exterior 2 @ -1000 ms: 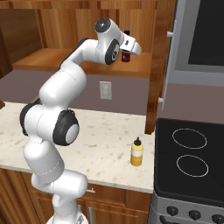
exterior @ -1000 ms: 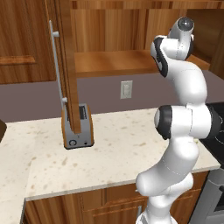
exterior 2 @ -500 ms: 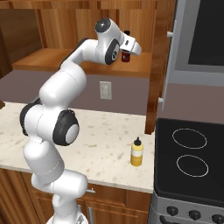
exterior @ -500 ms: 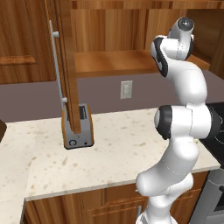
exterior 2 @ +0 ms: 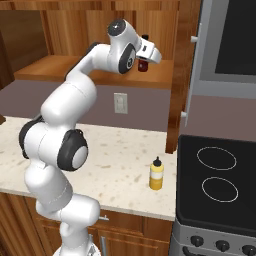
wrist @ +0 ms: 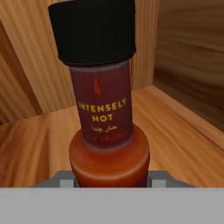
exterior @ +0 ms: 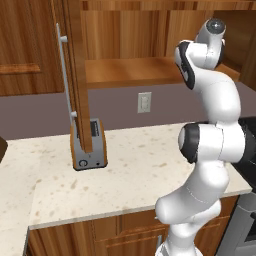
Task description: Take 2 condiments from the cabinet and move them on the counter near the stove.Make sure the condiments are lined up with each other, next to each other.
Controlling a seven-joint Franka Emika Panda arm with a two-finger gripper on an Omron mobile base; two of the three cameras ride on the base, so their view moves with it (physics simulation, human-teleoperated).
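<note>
The white arm rose from its base in front of the counter (exterior: 125,170), folded at a dark elbow joint just above the stone, then climbed steeply and bent forward at the top so that the wrist reached into the open cabinet (exterior 2: 75,67). From the right base view the gripper (exterior 2: 145,60) pointed in over the shelf, roughly level, with the hand turned toward the cabinet's right wall.

The dark red sauce bottle (exterior 2: 143,64) stood upright on the shelf, right at the gripper's tip. In the hand view that bottle (wrist: 105,118) sat square between the fingers, black cap up, its label reading "INTENSELY HOT", its bulging base nearest the camera and the wooden shelf and cabinet corner behind it. The fingers had closed in on the bottle's lower body, clasping it, and the bottle's base looked to be on or barely off the shelf; I could not tell which.

The yellow squeeze bottle (exterior 2: 156,174) stood upright on the counter, just beside the left edge of the stove (exterior 2: 220,180), well below the cabinet and apart from the arm.

The cabinet door (exterior: 75,75) hung open, edge-on in the left base view, its silver bar handle (exterior: 64,75) facing left. A silver toaster (exterior: 89,145) stood on the counter just behind the door's lower end.
</note>
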